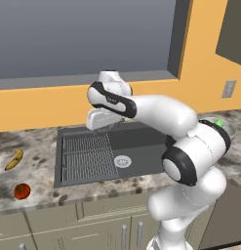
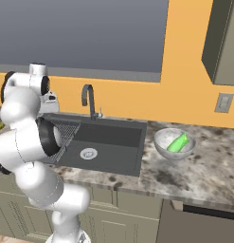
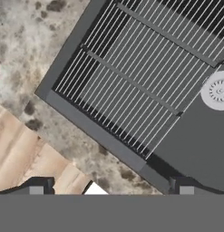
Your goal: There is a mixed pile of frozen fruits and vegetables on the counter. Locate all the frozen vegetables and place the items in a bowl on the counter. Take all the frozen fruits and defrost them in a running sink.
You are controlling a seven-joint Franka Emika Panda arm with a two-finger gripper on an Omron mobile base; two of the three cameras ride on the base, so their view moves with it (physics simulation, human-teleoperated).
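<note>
- The light-green vegetable [image 2: 177,142] lies in the bowl [image 2: 162,142], on the counter [image 2: 199,166] right of the sink [image 2: 113,137].
- The banana [image 1: 14,159] and the tomato [image 1: 22,191] rest on the counter left of the sink, apart from each other.
- The gripper [image 3: 111,188] hangs over the ribbed drain rack [image 3: 131,77] at the sink's left end, its jaws spread wide, holding nothing.
- The round silver drain [image 1: 122,161] sits just beside the rack; the faucet [image 2: 88,99] arches at the back rim.

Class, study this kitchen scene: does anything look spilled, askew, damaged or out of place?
Nothing stands out. The green vegetable lies inside the bowl; the banana and tomato rest on the counter left of the sink. The open claw hangs over the sink's near corner.
</note>
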